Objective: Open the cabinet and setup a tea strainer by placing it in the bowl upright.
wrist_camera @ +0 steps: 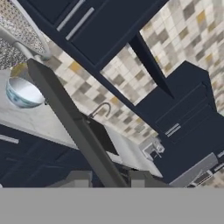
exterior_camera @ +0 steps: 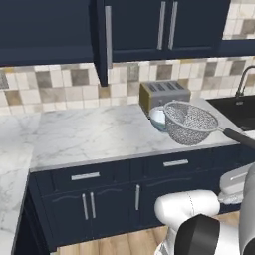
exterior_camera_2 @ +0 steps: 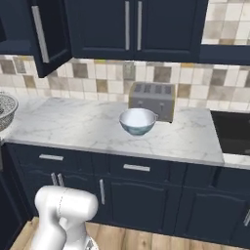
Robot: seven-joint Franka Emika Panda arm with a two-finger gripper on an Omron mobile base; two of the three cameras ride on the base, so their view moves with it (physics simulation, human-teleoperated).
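The tea strainer (exterior_camera: 191, 122), a silver mesh basket, hangs in the air just in front of the bowl (exterior_camera: 158, 118), its rim tilted toward the camera. Its long dark handle (exterior_camera: 238, 136) runs off to the right. In the hand view my gripper (wrist_camera: 109, 180) is shut on that handle (wrist_camera: 70, 118), with the mesh (wrist_camera: 15, 39) at upper left and the bowl (wrist_camera: 22, 92) beyond it. From the right base view the pale blue bowl (exterior_camera_2: 138, 120) stands empty on the counter and the strainer (exterior_camera_2: 5, 110) shows at the left edge. The cabinet door (exterior_camera: 106, 40) stands open.
A silver toaster (exterior_camera: 164, 93) stands against the tiled wall right behind the bowl. A dark sink (exterior_camera: 234, 110) with a curved faucet lies to the right. A closed two-door wall cabinet (exterior_camera: 167, 25) hangs above the toaster. Marble counter (exterior_camera: 84, 134) stretches left.
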